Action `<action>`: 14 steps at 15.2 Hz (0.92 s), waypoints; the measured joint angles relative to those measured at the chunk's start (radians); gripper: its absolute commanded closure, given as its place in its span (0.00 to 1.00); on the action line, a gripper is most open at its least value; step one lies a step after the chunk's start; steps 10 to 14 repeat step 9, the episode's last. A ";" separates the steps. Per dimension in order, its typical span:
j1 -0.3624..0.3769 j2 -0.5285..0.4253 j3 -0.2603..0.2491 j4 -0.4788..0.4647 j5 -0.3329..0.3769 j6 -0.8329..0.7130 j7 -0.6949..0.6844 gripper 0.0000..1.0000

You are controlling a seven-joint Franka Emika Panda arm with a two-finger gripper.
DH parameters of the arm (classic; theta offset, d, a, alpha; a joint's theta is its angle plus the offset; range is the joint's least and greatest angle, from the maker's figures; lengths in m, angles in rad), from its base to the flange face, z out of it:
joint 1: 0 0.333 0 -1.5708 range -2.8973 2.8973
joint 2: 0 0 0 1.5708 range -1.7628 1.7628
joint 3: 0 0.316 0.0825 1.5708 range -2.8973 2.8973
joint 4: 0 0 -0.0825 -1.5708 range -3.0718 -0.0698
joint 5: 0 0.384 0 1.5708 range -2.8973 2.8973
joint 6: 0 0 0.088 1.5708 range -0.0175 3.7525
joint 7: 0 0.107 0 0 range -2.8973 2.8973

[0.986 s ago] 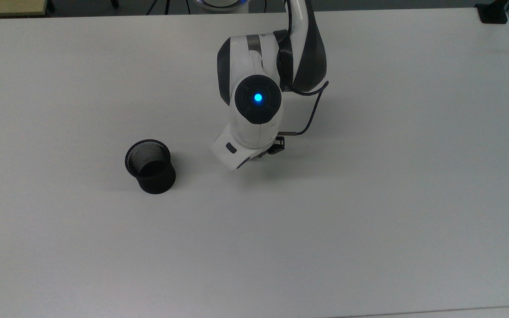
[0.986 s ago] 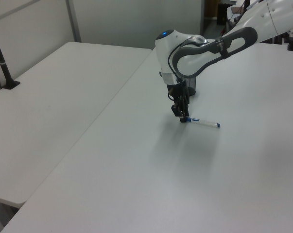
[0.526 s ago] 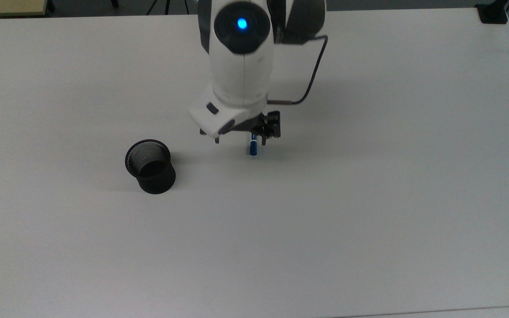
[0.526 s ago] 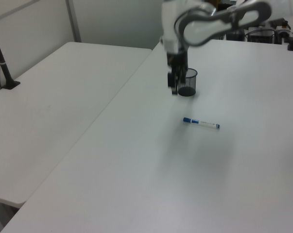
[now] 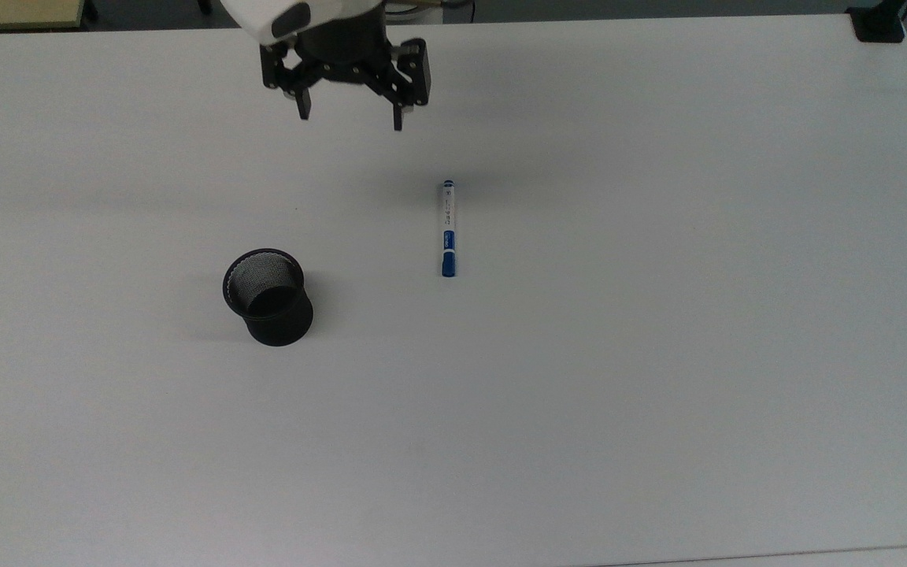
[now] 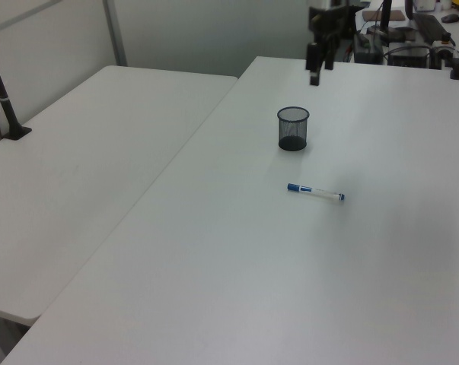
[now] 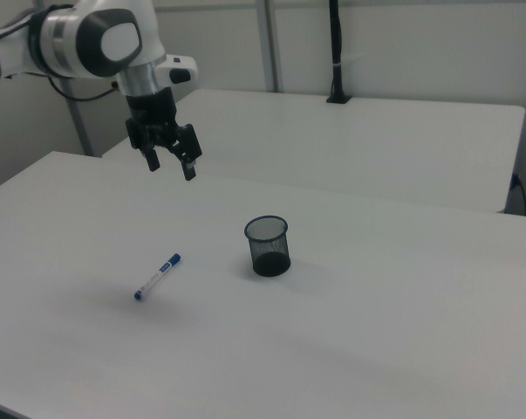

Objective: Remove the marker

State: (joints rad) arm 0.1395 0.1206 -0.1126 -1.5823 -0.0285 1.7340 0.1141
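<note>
Gripper is seen raised well above the table, fingers spread wide apart, nothing held and nothing touched. In the right view the gripper hangs in the air up and to the right view's left of the cup, arm reaching in from the right view's upper left. In the left view the gripper is seen above and behind the cup.

Marker is lying flat on the table, apart from everything. In the top view it runs roughly vertical, blue cap at the lower end, small blue end at the upper end. It is placed to the top view's right of the mesh cup, well clear of it. In the left view the marker is in front of the cup, cap toward the left view's left. In the right view the marker is to the right view's left of the cup.

Cup is upright, with no marker seen inside.

Versus 1.0 s ago: the gripper was down at the table by the marker's cap end, as the left view showed. At 0.5 s ago it had been lifted, marker left on the table. Now it has been raised further and pulled toward the top view's upper edge. Marker and cup positions are unchanged over the last 0.5 s.
</note>
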 measured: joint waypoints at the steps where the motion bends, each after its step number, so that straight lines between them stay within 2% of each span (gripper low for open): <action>1: -0.008 -0.032 0.001 -0.028 -0.002 -0.001 -0.009 0.00; 5: -0.053 -0.098 0.002 -0.092 -0.002 -0.001 -0.049 0.00; 14: -0.063 -0.100 0.004 -0.104 -0.002 -0.005 -0.053 0.00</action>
